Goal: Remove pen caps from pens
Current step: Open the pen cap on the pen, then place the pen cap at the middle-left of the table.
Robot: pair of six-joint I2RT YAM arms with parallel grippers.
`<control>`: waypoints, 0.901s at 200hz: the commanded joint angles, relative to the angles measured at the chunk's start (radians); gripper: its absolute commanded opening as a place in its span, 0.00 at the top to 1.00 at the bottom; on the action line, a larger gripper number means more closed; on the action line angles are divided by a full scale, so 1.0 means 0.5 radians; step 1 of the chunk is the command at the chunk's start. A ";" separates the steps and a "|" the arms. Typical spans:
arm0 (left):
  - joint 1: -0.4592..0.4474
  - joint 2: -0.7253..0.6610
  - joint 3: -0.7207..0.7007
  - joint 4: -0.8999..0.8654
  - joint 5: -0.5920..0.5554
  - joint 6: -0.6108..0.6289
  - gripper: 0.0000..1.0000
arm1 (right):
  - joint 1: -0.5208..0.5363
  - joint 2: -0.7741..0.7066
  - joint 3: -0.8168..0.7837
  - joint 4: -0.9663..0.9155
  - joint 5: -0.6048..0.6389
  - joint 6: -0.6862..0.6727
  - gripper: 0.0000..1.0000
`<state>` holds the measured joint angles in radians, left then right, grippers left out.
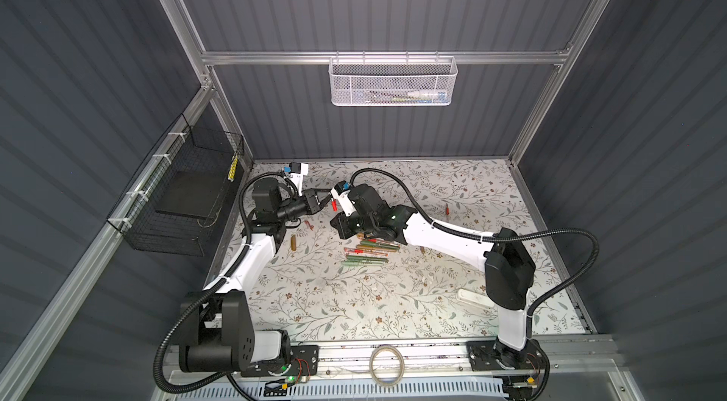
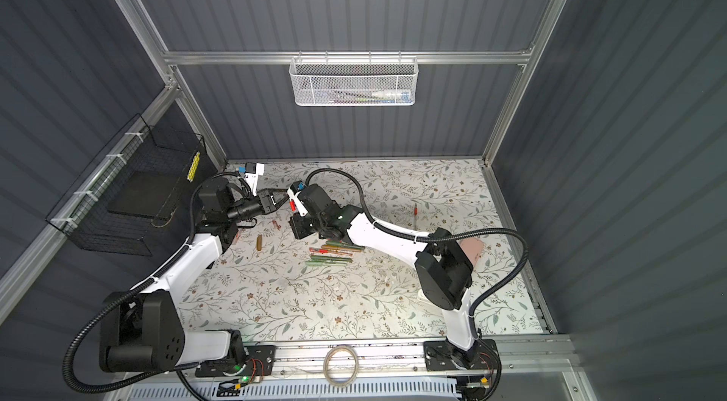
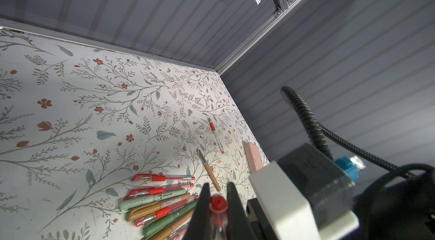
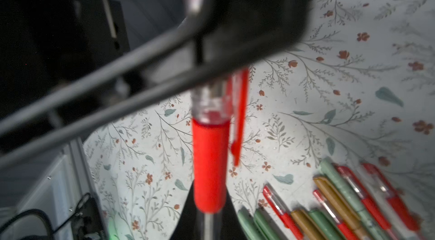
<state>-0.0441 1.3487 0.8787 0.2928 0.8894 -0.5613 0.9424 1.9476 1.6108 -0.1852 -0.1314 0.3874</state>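
The step in hand is the pull itself. One clear pen (image 4: 209,156) with a red grip is held in the air between the two arms, left of centre in both top views, above the table (image 1: 334,308).

The right gripper (image 4: 209,203) is shut on the pen at the lower end of the red grip, bottom middle of the right wrist view. The left gripper (image 3: 217,190) is clamped on the cap (image 3: 218,203), whose red end shows between the black fingers (image 3: 202,208) at the bottom of the left wrist view.

The cap looks still seated — in the right wrist view its clear sleeve meets the grip with no gap that I can make out, though that view is blurred.

The next move, as I judge it, is to draw the two grippers apart straight along the pen's length, both holding firm. A sideways tug could bend the thin barrel or let the cap slip.

The other pens (image 1: 366,251) lie in a loose pile on the table, just below the right arm's wrist in the top views. One more red pen (image 1: 447,209) lies well apart toward the right of the table.
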 commanded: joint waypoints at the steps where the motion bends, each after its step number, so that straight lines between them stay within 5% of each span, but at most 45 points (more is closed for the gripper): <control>1: 0.021 -0.001 -0.006 0.014 0.006 0.012 1.00 | -0.035 -0.068 -0.098 0.053 0.018 0.042 1.00; 97: 0.235 0.015 -0.001 0.037 -0.080 -0.045 1.00 | 0.084 -0.438 -1.057 0.513 0.048 0.224 1.00; 180: 0.252 0.097 0.095 -0.423 -0.419 0.256 1.00 | 0.032 -0.673 -1.196 0.343 0.226 0.159 1.00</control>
<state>0.0868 1.3643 0.8726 0.1997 0.7670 -0.5182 0.9775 1.6558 1.0183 0.0429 -0.0711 0.4889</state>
